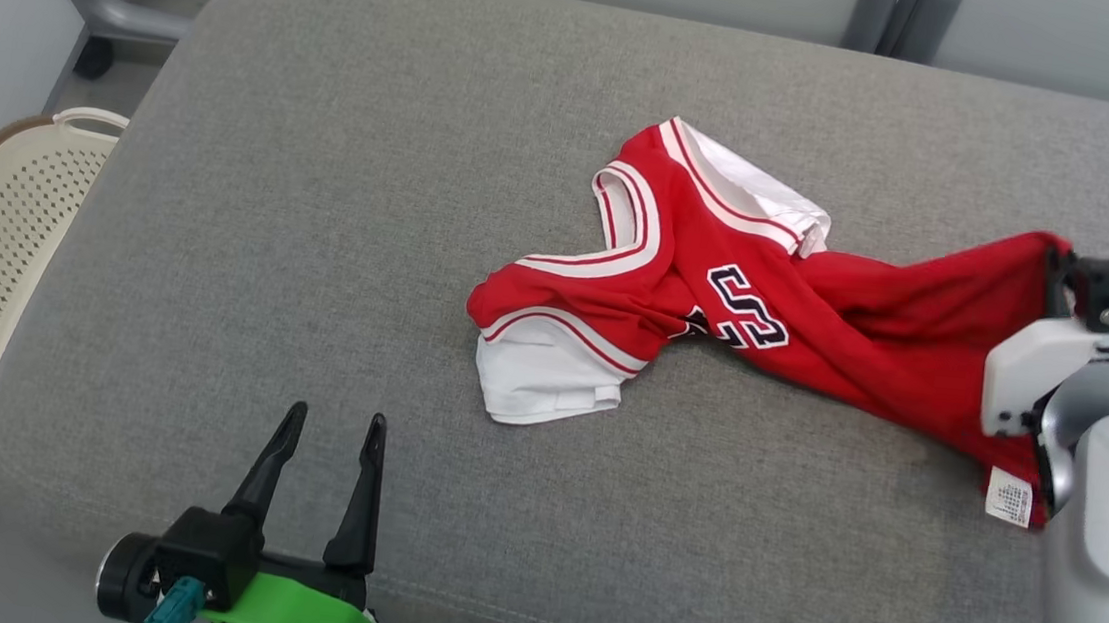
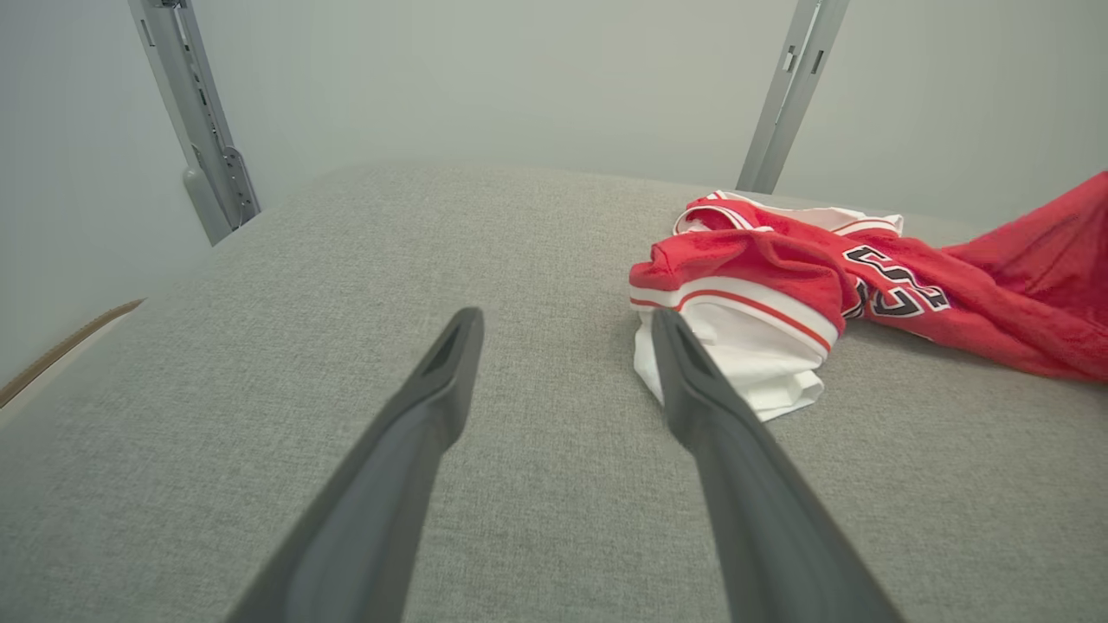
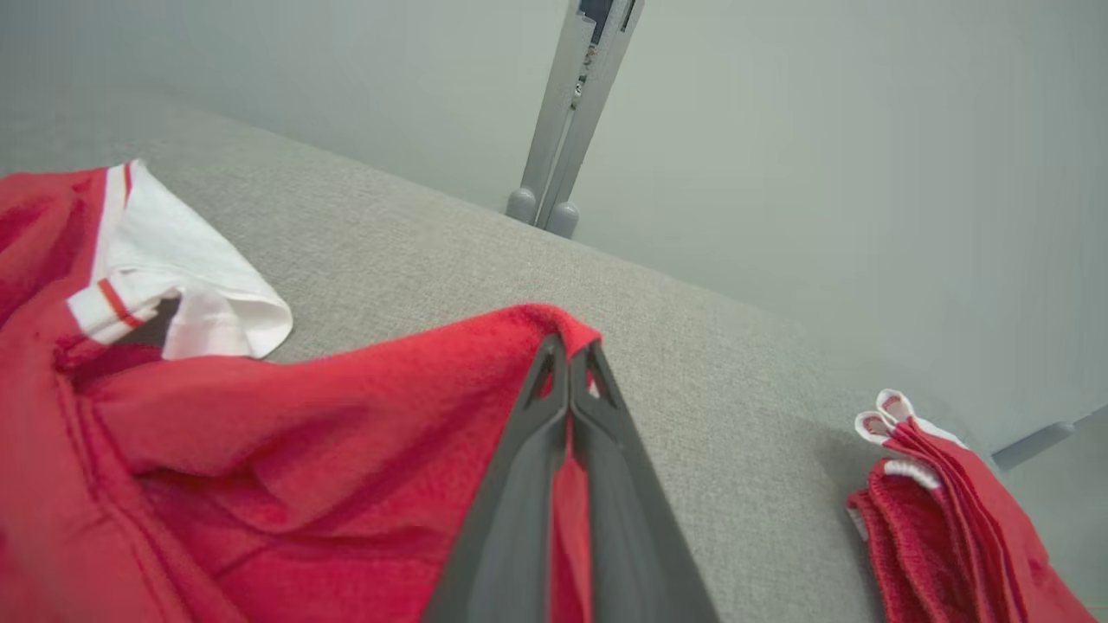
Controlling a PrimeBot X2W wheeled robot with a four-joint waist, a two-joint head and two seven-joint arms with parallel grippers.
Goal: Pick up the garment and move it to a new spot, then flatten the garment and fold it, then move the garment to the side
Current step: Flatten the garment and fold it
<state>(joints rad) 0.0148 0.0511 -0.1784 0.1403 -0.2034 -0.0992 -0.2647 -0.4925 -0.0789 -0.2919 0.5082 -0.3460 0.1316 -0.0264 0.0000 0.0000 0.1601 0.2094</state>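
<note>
Right jaws clamped on crumpled red jersey (image 1: 844, 327) (white trim, twisted), left jaws spread, empty.

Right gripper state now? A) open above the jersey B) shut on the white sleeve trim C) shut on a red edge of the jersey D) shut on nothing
C: the right gripper has its fingers together, with a red fold of the jersey pinched between them.
</note>
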